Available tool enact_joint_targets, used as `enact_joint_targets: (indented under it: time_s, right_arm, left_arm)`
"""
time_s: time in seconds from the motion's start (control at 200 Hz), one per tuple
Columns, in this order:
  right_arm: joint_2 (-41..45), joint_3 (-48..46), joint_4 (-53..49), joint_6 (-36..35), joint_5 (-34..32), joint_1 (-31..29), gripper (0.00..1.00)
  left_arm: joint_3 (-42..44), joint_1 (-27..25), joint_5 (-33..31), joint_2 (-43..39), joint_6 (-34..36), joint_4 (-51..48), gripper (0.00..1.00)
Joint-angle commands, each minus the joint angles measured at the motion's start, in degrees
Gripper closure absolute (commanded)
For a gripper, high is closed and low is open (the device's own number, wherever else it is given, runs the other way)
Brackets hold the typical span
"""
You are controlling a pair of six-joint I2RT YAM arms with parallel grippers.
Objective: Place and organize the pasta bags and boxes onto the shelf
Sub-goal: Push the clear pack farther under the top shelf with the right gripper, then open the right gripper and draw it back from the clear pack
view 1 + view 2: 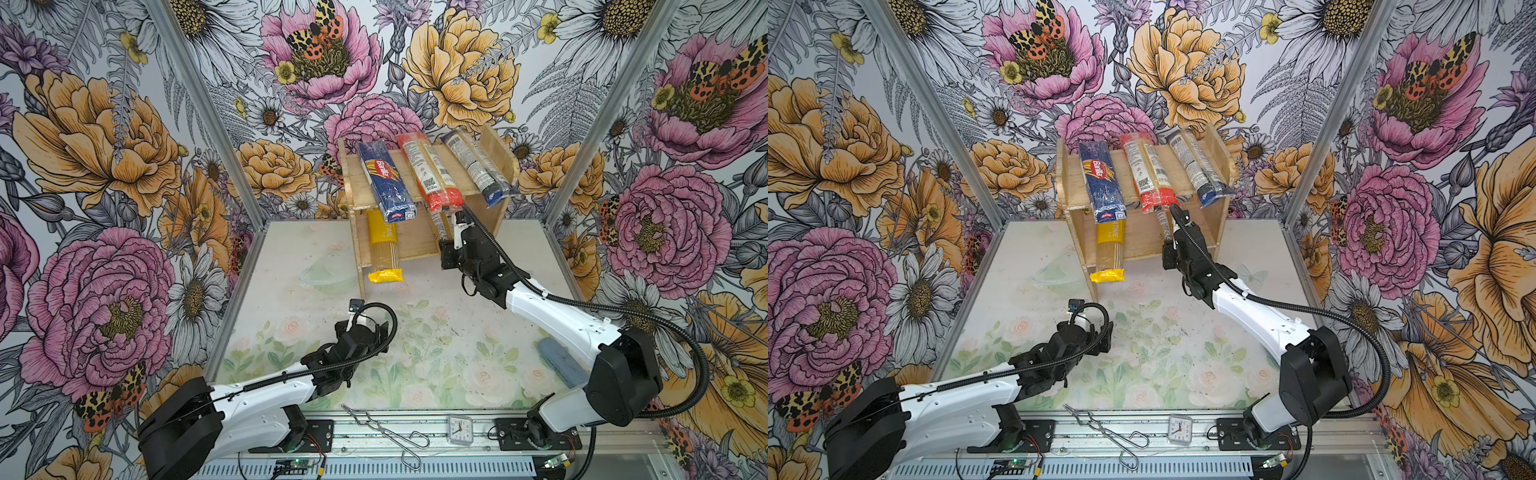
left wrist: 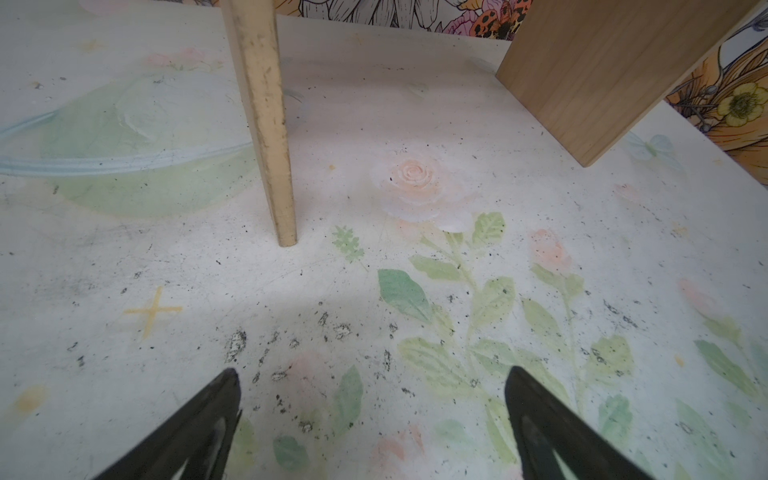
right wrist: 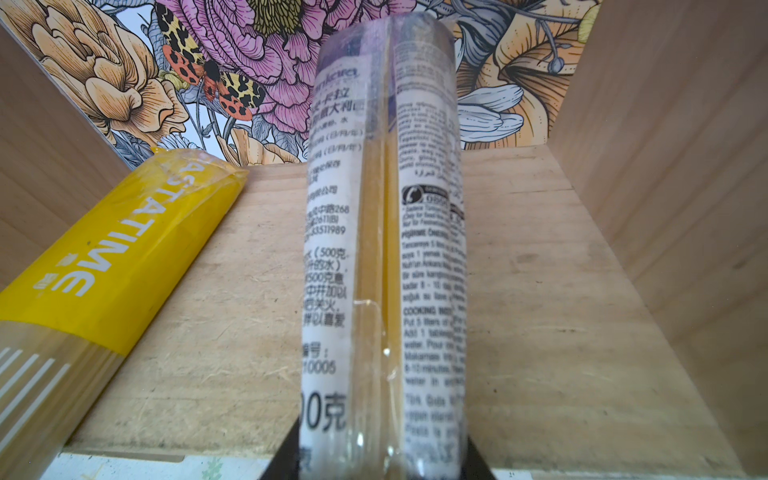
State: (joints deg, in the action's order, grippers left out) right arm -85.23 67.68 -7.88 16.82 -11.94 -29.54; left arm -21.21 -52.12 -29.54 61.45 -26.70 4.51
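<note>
near rail: wire tongs (image 1: 386, 432) and small clock (image 1: 460, 430), clock to the right, not touching.
left gripper (image 2: 372, 371): low over the table (image 2: 124, 270), left of centre. Jaws spread wide with nothing between them.
table, right side: blue flat item (image 1: 559, 361), partly under the right arm. Can't tell what it is.
right gripper (image 1: 446, 243): at the shelf front, lower tier. Jaws pinch the near end of the label-covered clear pack (image 3: 382, 249).
label-covered clear pack: points into the lower tier, right of the yellow pack (image 1: 384, 249) and apart from it. Can't tell whether it rests on the board.
shelf (image 1: 419, 241): far centre, against the back wall.
lower tier: yellow pack on the left, near end hanging past the front edge.
top board, left to right: Barilla pack (image 1: 384, 183), red-ended clear pack (image 1: 428, 174), dark-blue-ended clear pack (image 1: 478, 170). All lie front to back with near ends overhanging.
</note>
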Motion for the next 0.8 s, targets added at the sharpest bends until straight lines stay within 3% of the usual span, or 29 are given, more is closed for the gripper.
enact_joint_targets:
  time_s: [0.0,0.796]
  right_arm:
    - [0.93,1.37,9.46,-0.75,-0.92,0.35,0.71]
    - [0.21,1.79,9.33,-0.39,-1.27,0.29,0.51]
  left_arm:
    - [0.91,-0.09,-1.66,-1.19,-0.64,-0.05,0.01]
    - [1.07,-0.03,-1.84,-1.25,-0.68,-0.12,0.01]
